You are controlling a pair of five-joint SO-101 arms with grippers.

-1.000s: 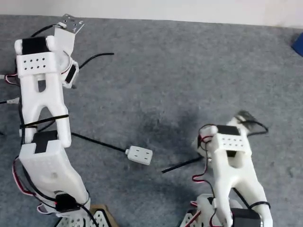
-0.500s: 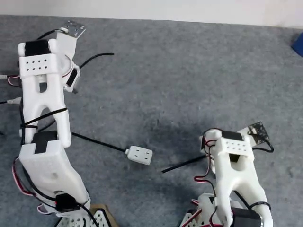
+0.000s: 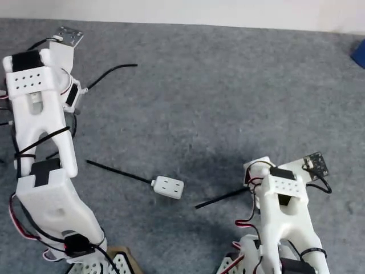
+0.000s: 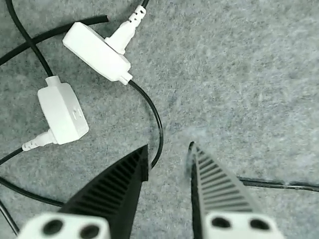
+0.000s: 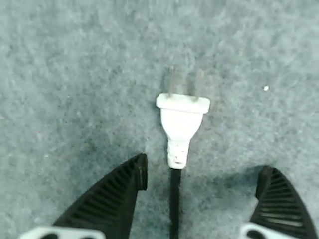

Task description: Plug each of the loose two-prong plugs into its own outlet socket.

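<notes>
We see the right claw (image 5: 204, 167) spread wide and holding nothing, low over the grey carpet (image 5: 75, 74). A loose white plug (image 5: 182, 117) lies flat between its jaws, untouched, with its prongs pointing away from the wrist.

The left claw (image 4: 168, 149) is parted a little and also grips nothing. A black cable (image 4: 158, 124) curves past its tips. Beyond it lie two white sockets. The far socket (image 4: 94, 52) has a second plug (image 4: 130, 21) seated in it. For the near socket (image 4: 62, 112) we cannot tell.

From above, a third socket (image 3: 168, 186) lies mid-table, slots up and unfilled. The left arm (image 3: 40, 114) stretches to the far corner. The right arm (image 3: 282, 211) stays folded near the front edge.
</notes>
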